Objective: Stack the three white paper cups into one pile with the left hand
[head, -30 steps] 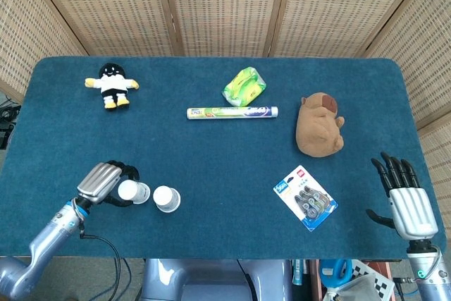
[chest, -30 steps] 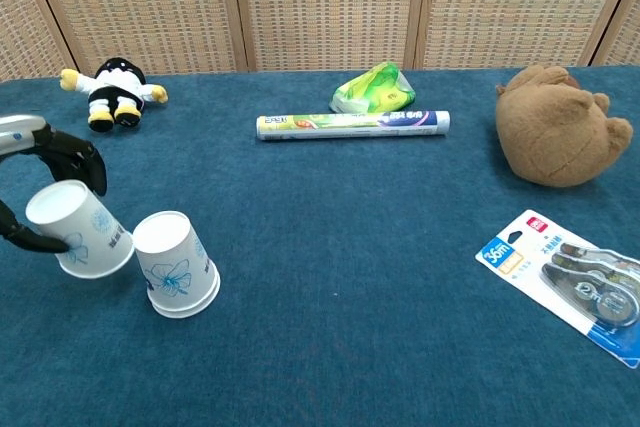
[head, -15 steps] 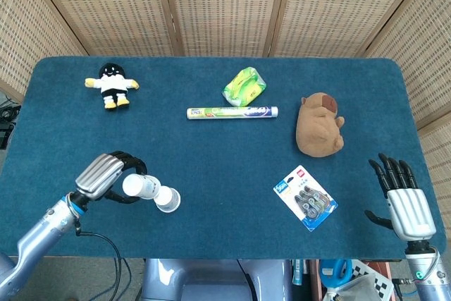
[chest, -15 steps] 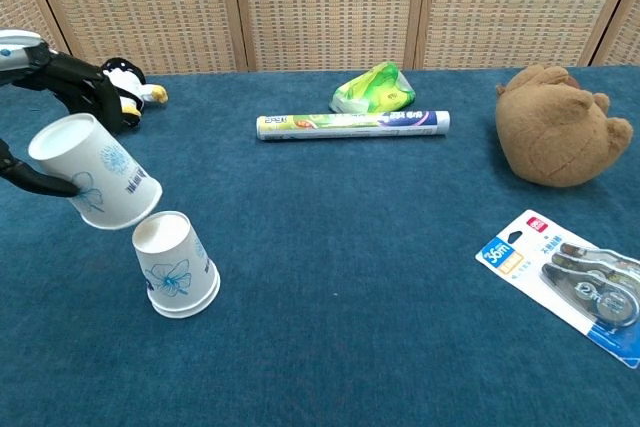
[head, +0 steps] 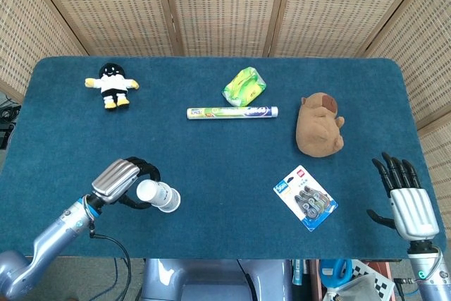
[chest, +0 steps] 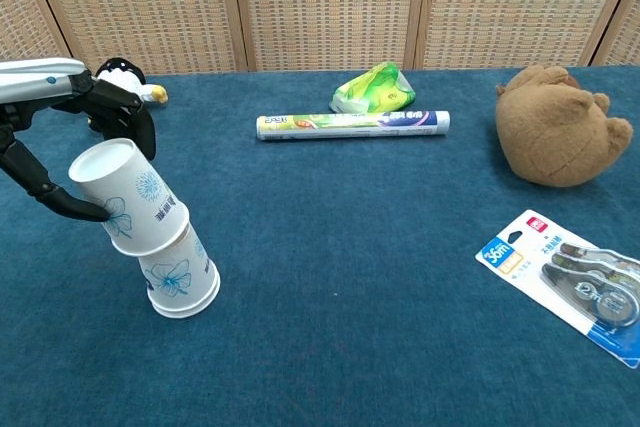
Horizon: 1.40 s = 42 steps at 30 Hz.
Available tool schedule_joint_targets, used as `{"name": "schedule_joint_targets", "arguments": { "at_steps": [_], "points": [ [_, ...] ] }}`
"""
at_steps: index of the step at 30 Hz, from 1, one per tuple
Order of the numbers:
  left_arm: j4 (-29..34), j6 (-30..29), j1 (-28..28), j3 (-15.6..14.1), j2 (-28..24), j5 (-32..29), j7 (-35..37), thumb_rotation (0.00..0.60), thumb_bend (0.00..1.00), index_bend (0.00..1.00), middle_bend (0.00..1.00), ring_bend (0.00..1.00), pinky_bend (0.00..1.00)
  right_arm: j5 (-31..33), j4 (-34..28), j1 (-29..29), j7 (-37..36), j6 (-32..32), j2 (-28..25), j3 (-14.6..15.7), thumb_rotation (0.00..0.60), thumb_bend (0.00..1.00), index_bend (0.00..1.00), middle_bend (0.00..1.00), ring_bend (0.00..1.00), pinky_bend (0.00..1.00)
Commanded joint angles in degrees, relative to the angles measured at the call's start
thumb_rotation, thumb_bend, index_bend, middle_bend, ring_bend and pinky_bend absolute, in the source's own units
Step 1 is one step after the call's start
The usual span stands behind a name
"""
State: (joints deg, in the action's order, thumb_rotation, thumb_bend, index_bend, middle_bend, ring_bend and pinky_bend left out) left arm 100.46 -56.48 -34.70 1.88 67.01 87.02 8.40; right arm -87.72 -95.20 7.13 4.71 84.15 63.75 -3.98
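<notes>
Near the table's front-left edge, the left robot hand (chest: 60, 137) grips a tilted paper cup (chest: 128, 197) capping an upturned cup (chest: 180, 277).

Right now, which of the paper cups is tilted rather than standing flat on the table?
The upper cup, held tilted in the left hand. It sits on the lower cup, which stands upside down on the table.

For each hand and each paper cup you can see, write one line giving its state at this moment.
left hand: holds the upper cup.
upper cup: upside down, tilted, lowered partly over the lower cup.
lower cup: upside down on the table.
right hand: holds nothing, fingers apart, near the table's edge.
</notes>
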Motion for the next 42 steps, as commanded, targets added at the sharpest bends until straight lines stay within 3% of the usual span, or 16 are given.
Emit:
{"name": "schedule_joint_targets", "arguments": {
  "at_steps": [1, 4, 6, 9, 18, 26, 42],
  "points": [
    [0.26, 0.62, -0.21, -0.06, 0.53, -0.82, -0.63, 0.6, 0.11, 0.43, 0.37, 0.3, 0.3, -0.02, 0.01, 0.0, -0.01, 0.0, 0.01, 0.0, 0.6, 0.0, 0.0, 0.0, 0.0, 0.0],
    [0.17, 0.88, -0.35, -0.14, 0.84, -0.86, -0.28, 0.6, 0.11, 0.36, 0.17, 0.16, 0.27, 0.07, 0.01, -0.03, -0.11, 0.07, -0.03, -0.07, 0.6, 0.0, 0.0, 0.0, 0.0, 0.0],
    [-0.07, 1.26, -0.62, -0.29, 1.03, -0.45, 0.73, 0.6, 0.11, 0.16, 0.03, 0.03, 0.2, 0.24, 0.0, -0.08, -0.33, 0.16, -0.15, -0.18, 0.6, 0.0, 0.0, 0.0, 0.0, 0.0],
    [-0.59, 0.11, -0.49, -0.3, 1.17, 0.93, 2.88, 0.6, 0.11, 0.0, 0.0, 0.0, 0.12, 0.31, 0.03, -0.09, -0.5, 0.17, -0.23, -0.23, 0.6, 0.0, 0.0, 0.0, 0.0, 0.0],
    [-1.67, -4.38, 1.23, -1.56, -0.62, 4.73, 7.23, 0.6, 0.11, 0.0, 0.0, 0.0, 0.05, 0.23, -0.01, 0.11, 0.06, -0.28, 0.04, -0.08, 0.6, 0.0, 0.0, 0.0, 0.0, 0.0],
    [-1.29, -4.19, 0.92, -4.34, -1.27, 9.01, 11.96, 0.6, 0.11, 0.0, 0.0, 0.0, 0.13, 0.18, -0.1, 0.02, 0.31, -0.09, 0.12, -0.06, 0.6, 0.0, 0.0, 0.0, 0.0, 0.0],
    [-0.01, -2.1, -0.56, -8.49, 0.95, 13.49, 15.14, 0.6, 0.11, 0.0, 0.0, 0.0, 0.16, 0.38, 0.03, 0.12, -0.05, -0.33, -0.03, -0.13, 0.6, 0.0, 0.0, 0.0, 0.0, 0.0]
  ]
}}
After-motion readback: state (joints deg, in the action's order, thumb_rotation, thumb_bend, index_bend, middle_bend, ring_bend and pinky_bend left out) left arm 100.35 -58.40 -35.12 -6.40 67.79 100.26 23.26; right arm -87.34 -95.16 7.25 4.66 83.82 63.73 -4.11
